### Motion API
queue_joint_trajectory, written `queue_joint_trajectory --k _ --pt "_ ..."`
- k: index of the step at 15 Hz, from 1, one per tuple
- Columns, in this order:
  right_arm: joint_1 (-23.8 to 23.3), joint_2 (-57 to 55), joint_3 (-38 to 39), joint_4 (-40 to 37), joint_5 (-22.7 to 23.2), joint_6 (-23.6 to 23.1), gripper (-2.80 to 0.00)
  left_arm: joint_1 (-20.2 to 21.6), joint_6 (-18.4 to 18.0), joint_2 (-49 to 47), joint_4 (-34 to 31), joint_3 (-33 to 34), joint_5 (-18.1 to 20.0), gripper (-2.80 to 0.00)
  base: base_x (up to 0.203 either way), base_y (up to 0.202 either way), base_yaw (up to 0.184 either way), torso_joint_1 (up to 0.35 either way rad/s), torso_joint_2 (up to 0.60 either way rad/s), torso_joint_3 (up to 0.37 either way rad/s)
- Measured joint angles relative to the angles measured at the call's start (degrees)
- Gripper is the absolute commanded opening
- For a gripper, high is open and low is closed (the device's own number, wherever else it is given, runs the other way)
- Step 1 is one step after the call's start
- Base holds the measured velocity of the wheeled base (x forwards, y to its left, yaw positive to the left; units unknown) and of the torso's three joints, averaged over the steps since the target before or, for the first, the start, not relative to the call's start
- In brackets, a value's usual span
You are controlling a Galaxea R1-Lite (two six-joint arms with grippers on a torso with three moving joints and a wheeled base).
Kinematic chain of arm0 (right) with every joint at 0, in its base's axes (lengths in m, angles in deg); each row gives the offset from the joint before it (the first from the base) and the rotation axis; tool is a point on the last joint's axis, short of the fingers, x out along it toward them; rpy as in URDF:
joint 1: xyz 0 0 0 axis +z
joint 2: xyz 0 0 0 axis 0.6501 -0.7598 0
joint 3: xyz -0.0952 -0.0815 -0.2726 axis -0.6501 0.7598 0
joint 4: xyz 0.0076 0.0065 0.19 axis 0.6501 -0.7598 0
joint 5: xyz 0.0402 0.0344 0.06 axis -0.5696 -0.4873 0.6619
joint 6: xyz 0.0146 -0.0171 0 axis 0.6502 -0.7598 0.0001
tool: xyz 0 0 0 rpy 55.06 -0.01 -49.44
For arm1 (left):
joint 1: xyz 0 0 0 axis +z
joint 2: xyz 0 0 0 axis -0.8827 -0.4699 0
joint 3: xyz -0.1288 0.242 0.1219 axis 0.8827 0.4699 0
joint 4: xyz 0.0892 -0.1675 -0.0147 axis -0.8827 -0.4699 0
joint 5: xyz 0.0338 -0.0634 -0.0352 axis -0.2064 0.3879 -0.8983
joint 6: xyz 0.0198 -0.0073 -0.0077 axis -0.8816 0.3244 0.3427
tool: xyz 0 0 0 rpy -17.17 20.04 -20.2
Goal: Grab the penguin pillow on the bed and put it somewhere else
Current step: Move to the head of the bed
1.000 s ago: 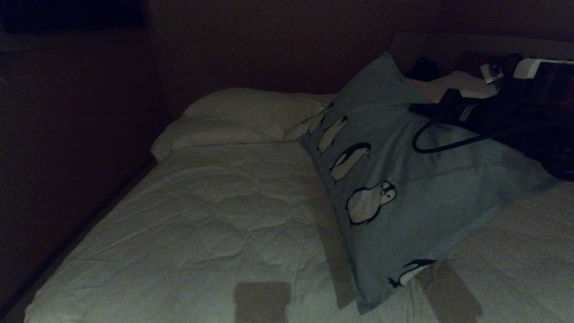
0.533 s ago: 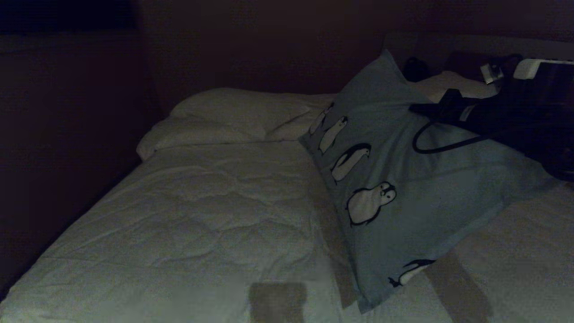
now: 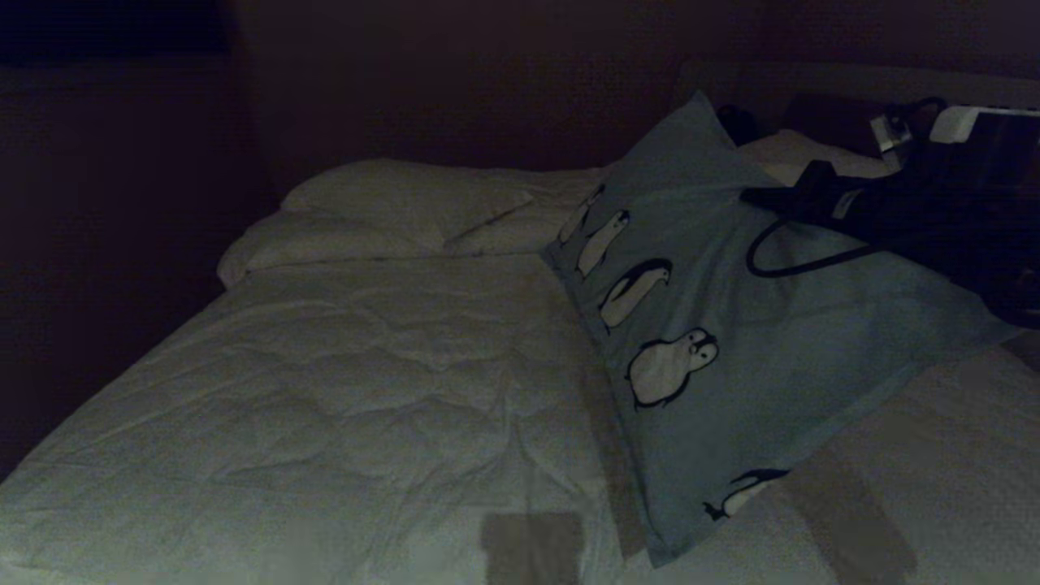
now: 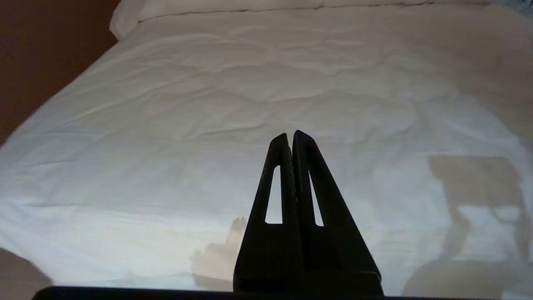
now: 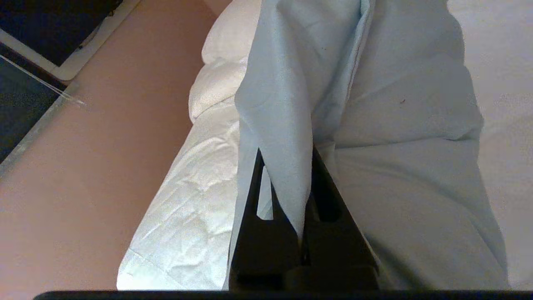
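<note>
Already lifted at 1 edge: penguin pillow (image 3: pixel 731 349), hanging slanted from the right gripper (image 5: pixel 306 187), lower corner reaching down to the bed (image 3: pixel 341 390). Clamped tight on a fold of pillow fabric. Beyond the grip, white pillows (image 3: pixel 406 203) by the headboard. Left gripper (image 4: pixel 291 139) closed, empty, idle above the comforter. Pickup done; carrying away and release left.

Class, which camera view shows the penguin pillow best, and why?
The head view: the penguin pillow shows its penguin row, tilted above the bed. The right wrist view shows only plain fabric pinched in the right gripper; the left wrist view misses it.
</note>
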Motion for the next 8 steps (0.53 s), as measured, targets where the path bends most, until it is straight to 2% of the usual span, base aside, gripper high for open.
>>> queue_joint_trajectory --k 8 --pt "0.0 0.2 0.0 0.0 0.0 0.0 -2.8 0.0 0.0 0.0 0.1 0.0 0.0 -2.8 0.0 -0.193 0.0 0.002 0.0 0.005"
